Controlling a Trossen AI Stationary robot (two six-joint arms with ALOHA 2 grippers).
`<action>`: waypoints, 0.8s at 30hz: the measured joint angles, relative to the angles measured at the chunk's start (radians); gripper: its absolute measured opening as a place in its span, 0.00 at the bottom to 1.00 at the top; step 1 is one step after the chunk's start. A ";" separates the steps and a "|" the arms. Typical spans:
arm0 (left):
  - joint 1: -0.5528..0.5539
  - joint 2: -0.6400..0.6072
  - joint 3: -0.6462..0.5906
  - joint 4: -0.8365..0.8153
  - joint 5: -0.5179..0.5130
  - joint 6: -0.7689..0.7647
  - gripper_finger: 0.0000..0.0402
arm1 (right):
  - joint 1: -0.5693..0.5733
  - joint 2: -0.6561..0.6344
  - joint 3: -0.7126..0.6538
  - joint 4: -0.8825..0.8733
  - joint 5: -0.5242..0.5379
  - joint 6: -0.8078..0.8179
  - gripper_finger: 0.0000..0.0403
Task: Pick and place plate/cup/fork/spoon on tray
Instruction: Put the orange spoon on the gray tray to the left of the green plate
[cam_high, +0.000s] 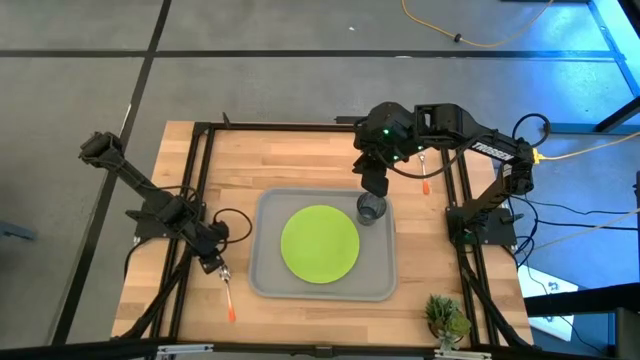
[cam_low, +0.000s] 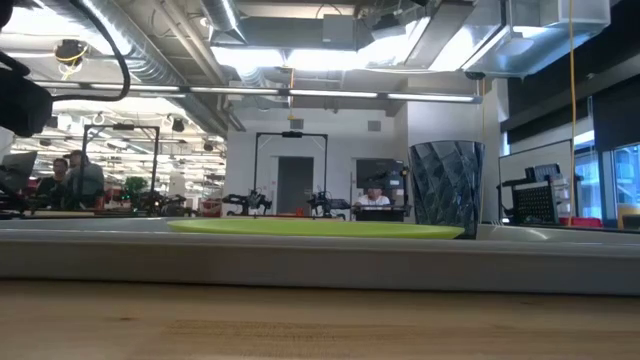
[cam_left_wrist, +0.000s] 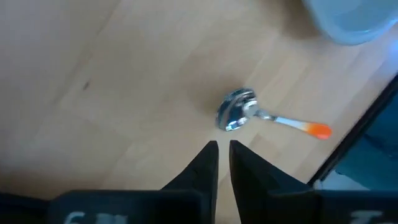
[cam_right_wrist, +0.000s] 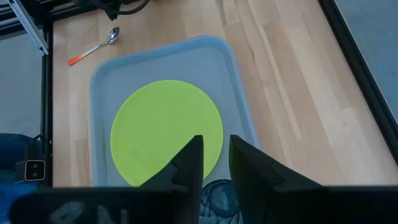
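Right gripper (cam_high: 374, 186): we see its fingers slightly apart above the cup (cam_high: 370, 208), which stands on the tray (cam_high: 268, 268) beside the plate (cam_high: 320, 243). Left gripper (cam_high: 212, 264), fingers nearly together, hovers over the spoon (cam_left_wrist: 239, 112); the fork (cam_high: 424, 172) lies on the table.

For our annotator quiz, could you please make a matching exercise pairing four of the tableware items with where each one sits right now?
Things:
1. plate
2. cup
3. spoon
4. fork

Places:
A. on the bare wood left of the tray, just ahead of the left hand
B. in the tray's far right corner, upright, below the right hand
C. flat in the middle of the tray
D. on the wood beyond the tray's right side, partly under the right arm

Pairs: 1-C, 2-B, 3-A, 4-D
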 joint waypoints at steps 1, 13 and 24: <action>0.000 0.000 0.000 0.010 -0.003 0.001 0.06 | 0.000 0.000 0.000 0.000 0.000 0.000 0.19; 0.004 0.000 0.000 0.037 0.000 0.029 0.09 | 0.000 0.000 0.000 0.000 0.000 0.004 0.19; 0.004 0.020 -0.039 0.045 -0.016 0.001 0.15 | 0.000 0.000 0.000 0.000 0.000 0.004 0.19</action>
